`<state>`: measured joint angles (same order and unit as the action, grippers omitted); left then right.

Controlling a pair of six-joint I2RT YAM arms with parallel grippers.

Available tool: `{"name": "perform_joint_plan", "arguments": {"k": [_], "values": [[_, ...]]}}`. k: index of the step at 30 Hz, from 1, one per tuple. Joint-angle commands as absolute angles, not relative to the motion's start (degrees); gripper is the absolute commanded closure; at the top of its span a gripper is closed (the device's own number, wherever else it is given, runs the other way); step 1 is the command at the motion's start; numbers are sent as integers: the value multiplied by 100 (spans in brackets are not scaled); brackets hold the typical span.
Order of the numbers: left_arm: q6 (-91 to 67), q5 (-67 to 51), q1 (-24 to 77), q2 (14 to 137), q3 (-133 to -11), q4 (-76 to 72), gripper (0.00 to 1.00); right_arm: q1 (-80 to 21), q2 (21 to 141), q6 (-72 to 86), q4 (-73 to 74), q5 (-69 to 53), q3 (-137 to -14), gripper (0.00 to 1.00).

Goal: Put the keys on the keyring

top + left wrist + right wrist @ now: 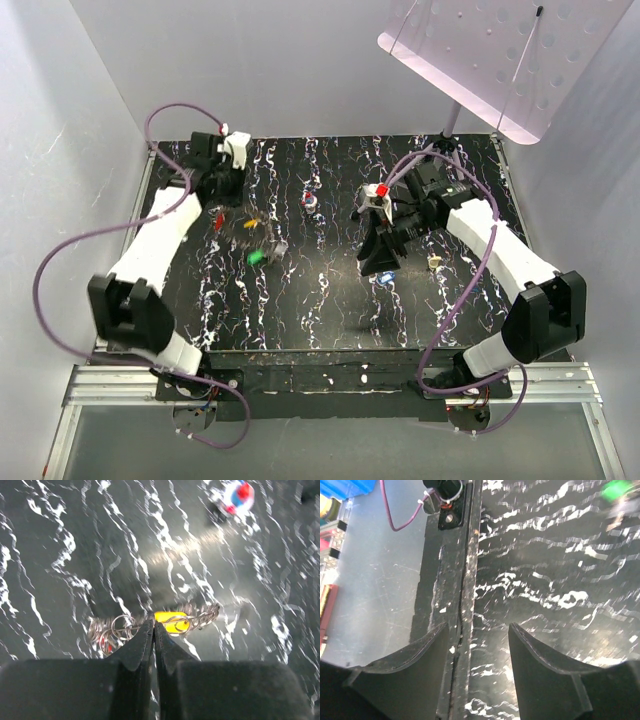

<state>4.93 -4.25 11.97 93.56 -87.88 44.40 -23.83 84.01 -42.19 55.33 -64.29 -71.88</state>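
The left end effector is pinching the keyring above the table; the right end effector is hanging open.

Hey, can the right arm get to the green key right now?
Probably yes: the right gripper is open and empty, and only bare table lies between it and the green key.

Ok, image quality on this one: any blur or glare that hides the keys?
Top external: evenly lit but the keys are blurred. Left wrist: table pattern smeared, a glare patch mid-frame, yet the yellow-capped key at the left end effector reads clearly. Right wrist: the green-capped key is a blur.
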Motion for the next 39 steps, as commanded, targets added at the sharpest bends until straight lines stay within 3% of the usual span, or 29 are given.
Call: {"name": "perform_joint_plan", "arguments": {"k": [1, 7, 18, 21, 27, 34, 39], "values": [[642, -1404, 1283, 8018, -7894, 4702, 100, -2697, 8464, -5728, 6625, -6688, -8128, 40], [545, -2591, 1301, 6506, -6944, 4869, 100, -3365, 8823, -6381, 6794, -6750, -9217, 32], [-341, -4402, 1371, 5318, -5942, 4203, 100, -4165, 9475, -6523, 7577, -5801, -10933, 33], [-571, -4675, 1397, 5247, -5801, 3964, 100, -4437, 9247, -5813, 6798, -5818, -10689, 33], [-71, -5343, 1424, 4914, -5485, 3868, 100, -4746, 8605, -3237, 3343, -5836, -9195, 35], [124, -6081, 1459, 4035, -4695, 2491, 100, -4852, 8841, -1891, 2181, -5792, -8939, 44], [44, -6609, 1468, 3613, -4167, 1302, 100, -4860, 8895, -1907, 2319, -5818, -8965, 50]]}}
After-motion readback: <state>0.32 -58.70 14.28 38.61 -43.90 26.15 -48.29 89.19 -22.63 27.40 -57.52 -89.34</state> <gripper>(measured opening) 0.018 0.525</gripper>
